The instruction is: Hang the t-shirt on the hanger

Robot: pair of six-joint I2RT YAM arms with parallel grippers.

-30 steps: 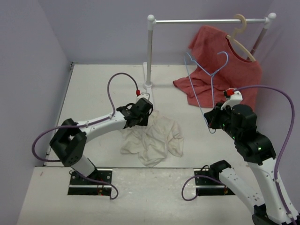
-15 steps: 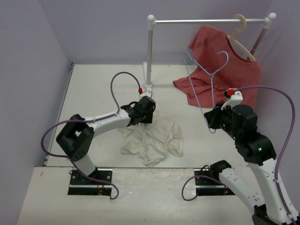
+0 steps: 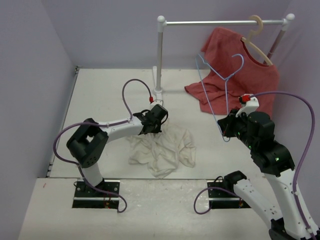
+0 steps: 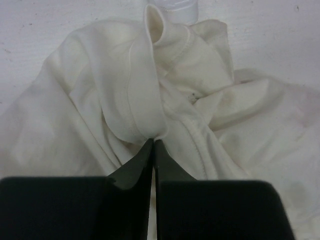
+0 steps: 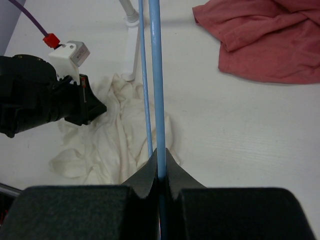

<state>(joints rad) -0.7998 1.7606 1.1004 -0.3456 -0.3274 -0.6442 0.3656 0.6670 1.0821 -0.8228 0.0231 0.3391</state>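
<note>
The cream-white t-shirt [image 3: 162, 147] lies crumpled on the table in front of the rack post. My left gripper [image 3: 156, 125] is at its far edge, shut on a fold of the shirt's fabric [image 4: 145, 107]; the jaws meet with cloth pinched at their tips [image 4: 154, 142]. My right gripper [image 3: 225, 131] is shut on the light-blue wire hanger [image 3: 220, 85] and holds it upright above the table, hook up. In the right wrist view the hanger's wire [image 5: 156, 75] runs straight up from the closed jaws [image 5: 160, 157], with the t-shirt [image 5: 115, 135] below and left.
A white clothes rack [image 3: 160, 55] stands at the back, its post base just beyond the shirt. A red t-shirt [image 3: 240, 70] hangs from a beige hanger [image 3: 257, 42] on the rail and drapes onto the table at the right.
My left arm has swung its elbow rightward and its gripper has moved slightly right and back at the shirt's far edge. The right arm and hanger have not moved.
</note>
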